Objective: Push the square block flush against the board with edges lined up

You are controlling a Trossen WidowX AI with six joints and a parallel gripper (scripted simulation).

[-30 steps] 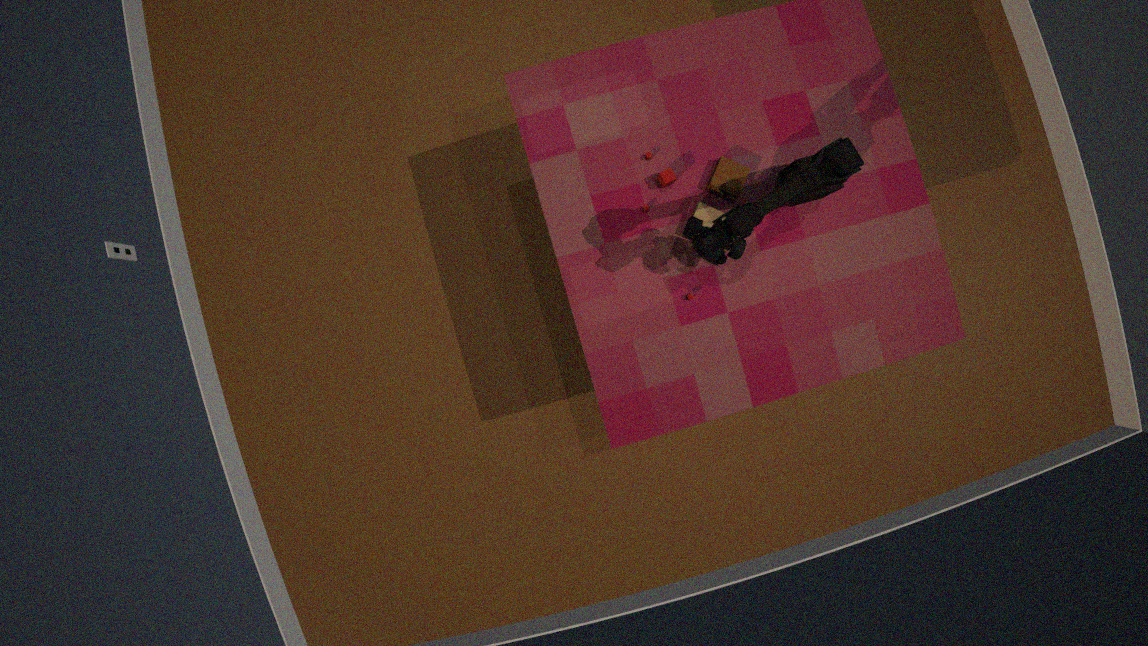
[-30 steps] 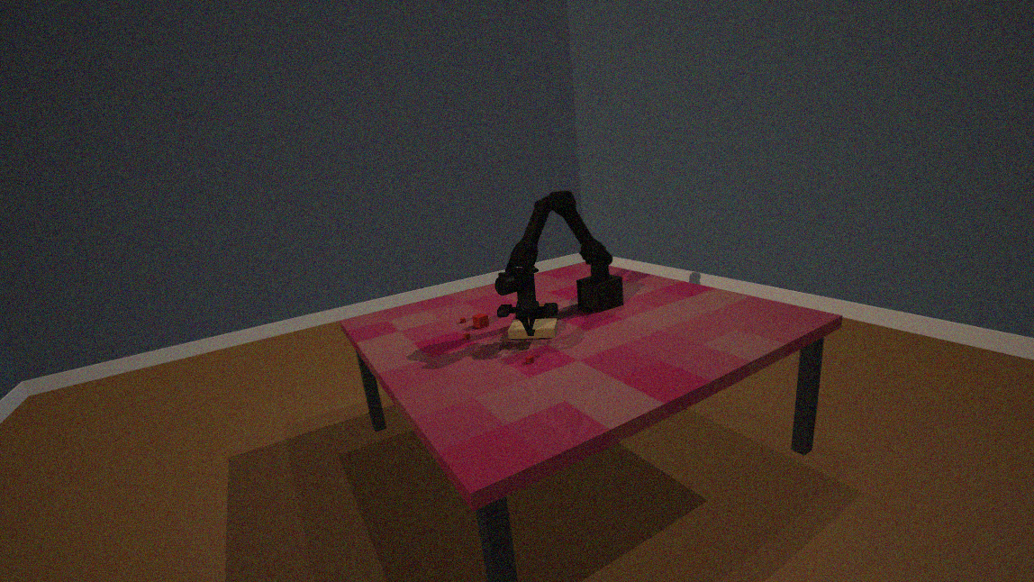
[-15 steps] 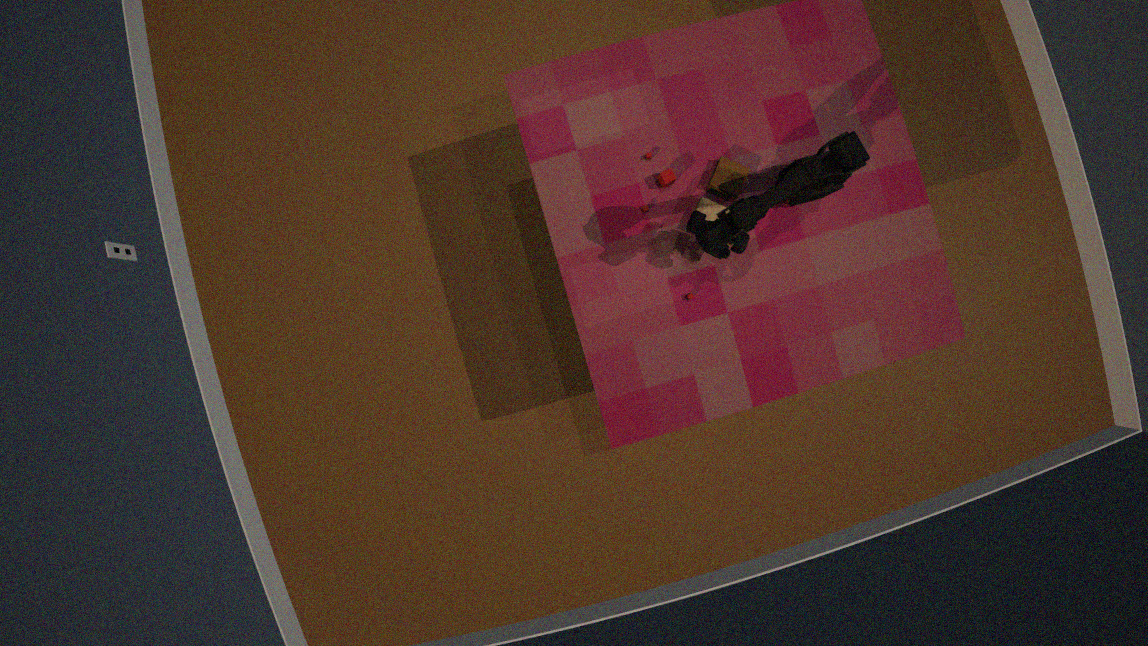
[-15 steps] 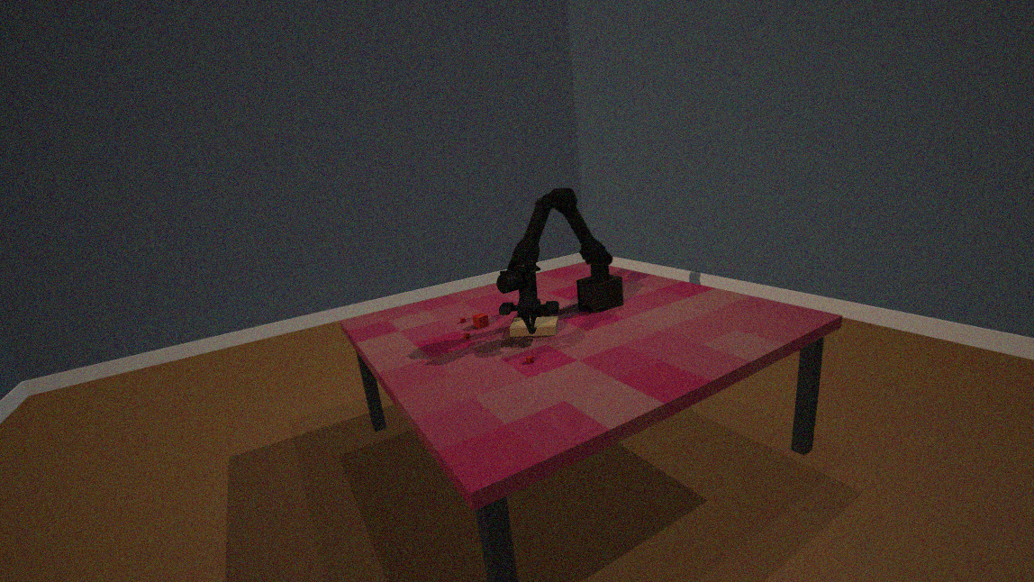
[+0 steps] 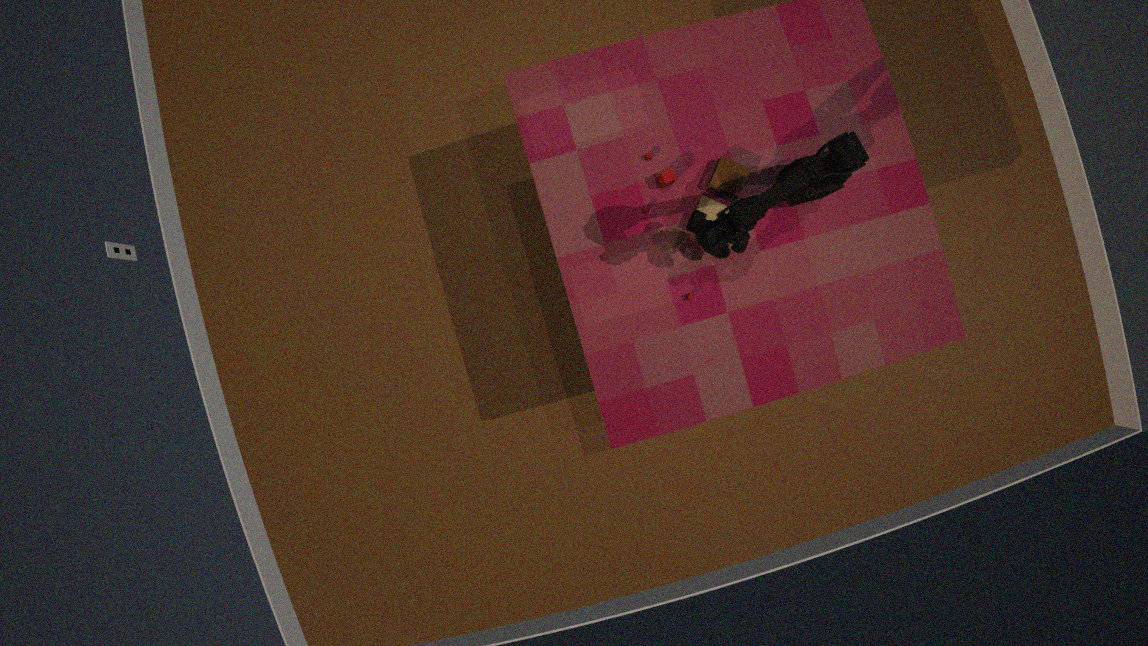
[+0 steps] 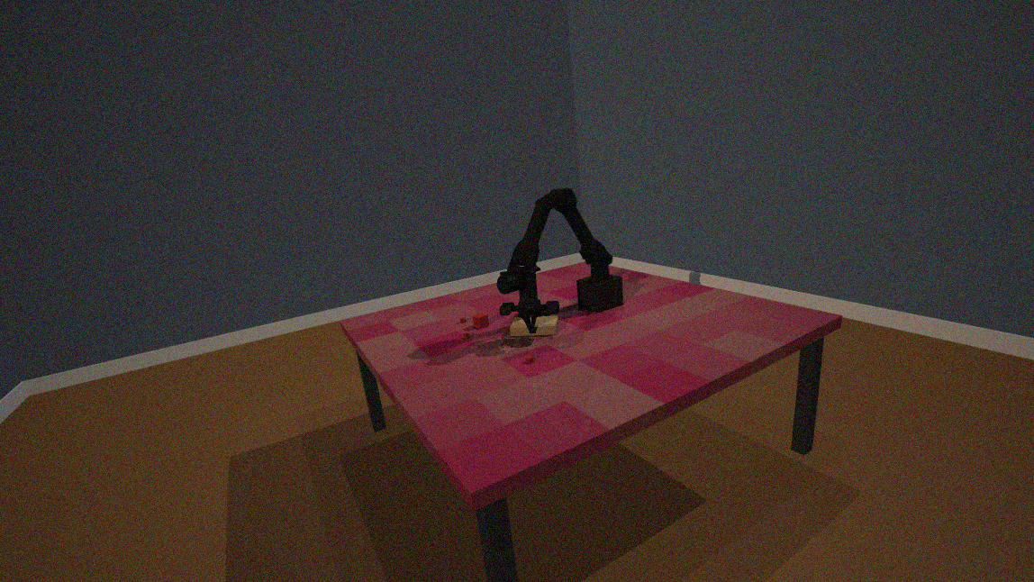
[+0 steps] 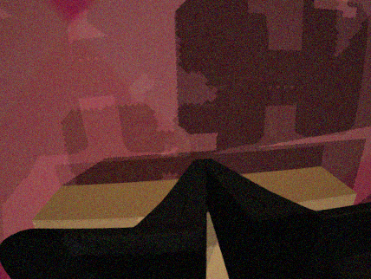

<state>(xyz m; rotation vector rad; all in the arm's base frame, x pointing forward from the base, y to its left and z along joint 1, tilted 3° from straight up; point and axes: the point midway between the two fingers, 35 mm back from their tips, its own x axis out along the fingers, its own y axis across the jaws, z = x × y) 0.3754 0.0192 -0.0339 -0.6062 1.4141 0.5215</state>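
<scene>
The closed, empty hand (image 5: 710, 222) (image 6: 532, 331) (image 7: 202, 167) is at the pale wooden piece (image 5: 710, 208) (image 6: 543, 328) (image 7: 100, 201), near the brown piece (image 5: 728, 175) on the bench (image 5: 867, 297) (image 6: 722, 318); a red cube (image 5: 667, 176) (image 6: 480, 320) sits left, apart from both.

My gripper (image 5: 713, 241) (image 6: 531, 331) (image 7: 202, 167) looks like matt black plastic, its fingers smooth-faced and dull in the wrist view. The arm (image 5: 810, 175) (image 6: 533, 230) behind it has the same matt black finish. Under my fingertips, the pale block (image 5: 710, 210) (image 6: 546, 327) (image 7: 104, 204) looks like plain wood, flat-faced and matt. The darker yellow-brown piece (image 5: 728, 175) also looks matt; I can't tell its material. The red cube (image 5: 667, 176) (image 6: 480, 320) looks smooth. The pink patchwork tabletop (image 5: 658, 345) (image 6: 521, 404) (image 7: 143, 56) looks smooth, while its dark legs (image 6: 807, 394) look matt.
</scene>
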